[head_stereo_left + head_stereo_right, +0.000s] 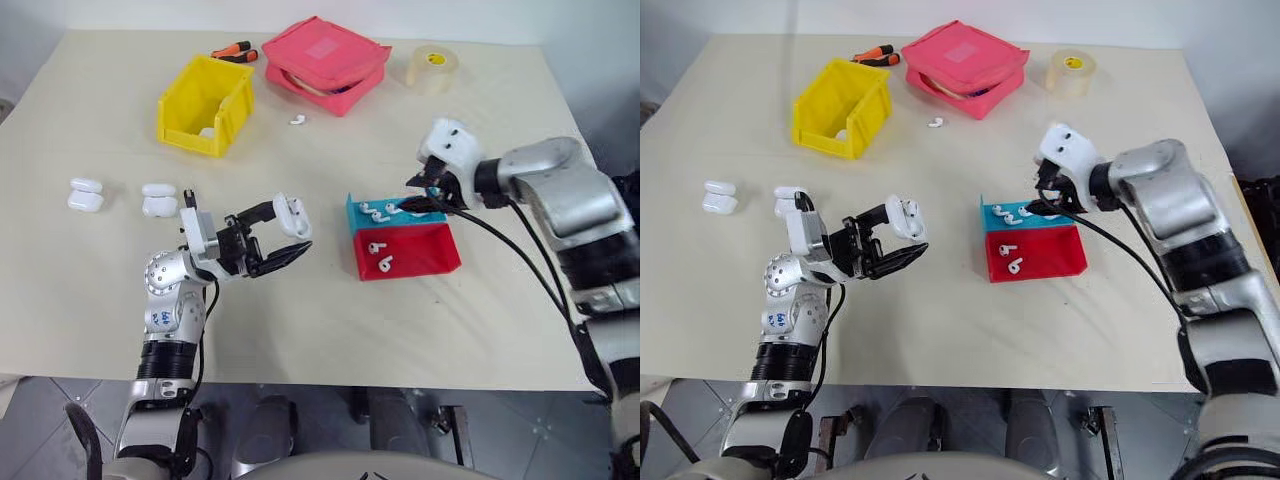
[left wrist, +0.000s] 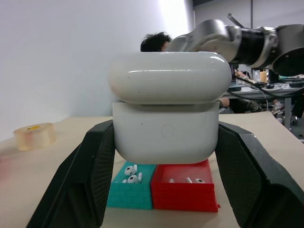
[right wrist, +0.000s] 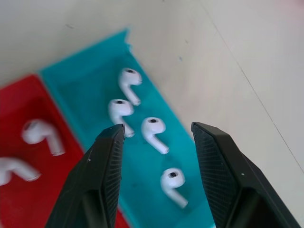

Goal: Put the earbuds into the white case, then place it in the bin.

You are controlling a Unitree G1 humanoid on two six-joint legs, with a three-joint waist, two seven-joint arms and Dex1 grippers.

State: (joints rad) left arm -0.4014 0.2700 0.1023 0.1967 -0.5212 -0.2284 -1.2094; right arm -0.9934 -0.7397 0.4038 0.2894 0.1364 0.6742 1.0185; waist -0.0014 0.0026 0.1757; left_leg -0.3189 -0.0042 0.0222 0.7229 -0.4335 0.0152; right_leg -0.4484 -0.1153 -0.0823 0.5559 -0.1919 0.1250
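Bin point(image 1: 205, 103), yellow, sits far on my table point(image 1: 90, 290), left of pink pouch point(image 1: 325, 63). Blue tray point(image 3: 90, 85) and red tray point(image 1: 408, 250) side by side, earbuds point(image 3: 153, 130) in both. My right gripper point(image 3: 156, 175) hovers spread over blue tray. My left gripper point(image 2: 161, 156) pinches white case point(image 2: 166, 114) above table, lid ajar.

Pale wooden table point(image 1: 90, 300), grey tiled floor point(image 1: 40, 420) below, plain white wall point(image 2: 57, 57) behind.

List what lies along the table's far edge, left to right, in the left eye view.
Yellow bin → orange-handled tools → pink pouch → tape roll.
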